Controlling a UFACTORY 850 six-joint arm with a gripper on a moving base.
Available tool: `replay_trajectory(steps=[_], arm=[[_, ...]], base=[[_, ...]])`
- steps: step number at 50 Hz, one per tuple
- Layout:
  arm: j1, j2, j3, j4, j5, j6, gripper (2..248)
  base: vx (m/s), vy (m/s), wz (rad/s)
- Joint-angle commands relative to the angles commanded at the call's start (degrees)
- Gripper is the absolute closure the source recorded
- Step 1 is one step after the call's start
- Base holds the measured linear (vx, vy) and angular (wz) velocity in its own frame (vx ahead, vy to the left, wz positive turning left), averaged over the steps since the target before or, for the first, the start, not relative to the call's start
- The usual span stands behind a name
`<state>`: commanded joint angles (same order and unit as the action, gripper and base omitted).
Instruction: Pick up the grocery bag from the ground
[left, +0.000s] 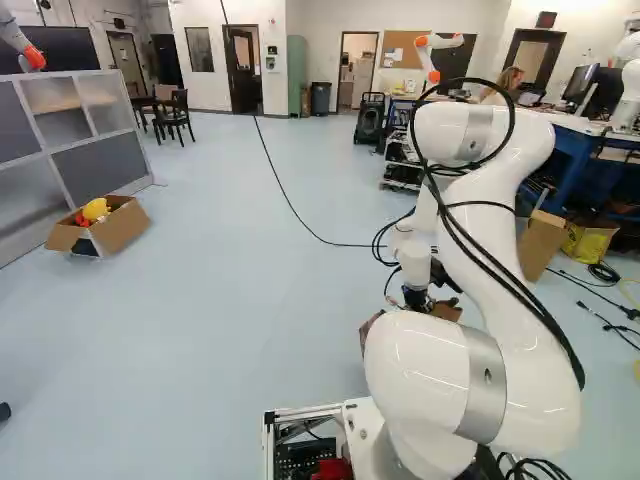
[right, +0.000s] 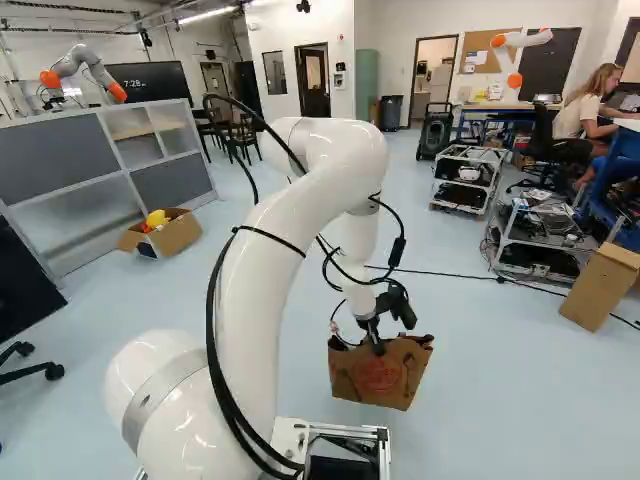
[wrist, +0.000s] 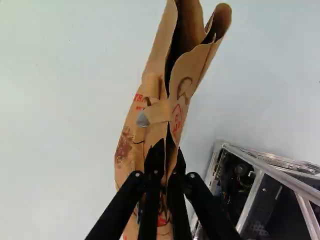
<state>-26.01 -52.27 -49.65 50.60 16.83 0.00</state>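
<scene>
In the right base view my gripper (right: 374, 338) points down at the top edge of the brown paper grocery bag (right: 375, 382), which hangs slightly tilted; its bottom is clear of the floor. Up close in the wrist view, the gripper (wrist: 168, 156) is shut on the bag's upper edges, pinching the paper from both sides. Ahead of the fingers the bag (wrist: 185, 92) is squeezed narrow, with its folds gaping at the far end. The arm hides most of the bag in the left base view.
My base's metal frame (wrist: 250, 172) lies beside the bag. A cardboard box with toys (right: 172, 235) sits by a grey shelf unit (right: 110, 170). Wheeled carts (right: 468, 180) and another box (right: 600, 285) stand at the right. Other robots (right: 515, 60) are farther back; a cable crosses the floor.
</scene>
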Motion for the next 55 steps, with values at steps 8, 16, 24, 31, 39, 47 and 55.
replay_trajectory(steps=[8,16,24,31,39,47,55], arm=[[0.38,2.5,2.96,-0.04,0.33,0.0,228],[0.8,5.07,5.95,-0.05,0.65,0.0,228],[1.45,7.72,9.02,-0.05,0.7,0.0,228],[2.31,10.15,11.77,-0.05,0.7,0.0,228],[3.41,12.91,14.82,-0.05,0.7,0.0,228],[4.65,15.82,17.94,-0.05,0.7,0.0,228],[6.0,18.86,21.09,-0.05,0.7,0.0,228]], base=[[0.0,0.0,0.0],[0.0,0.0,0.0],[0.0,0.0,0.0],[0.0,0.0,0.0],[0.0,0.0,0.0],[0.0,0.0,0.0],[0.0,0.0,0.0]])
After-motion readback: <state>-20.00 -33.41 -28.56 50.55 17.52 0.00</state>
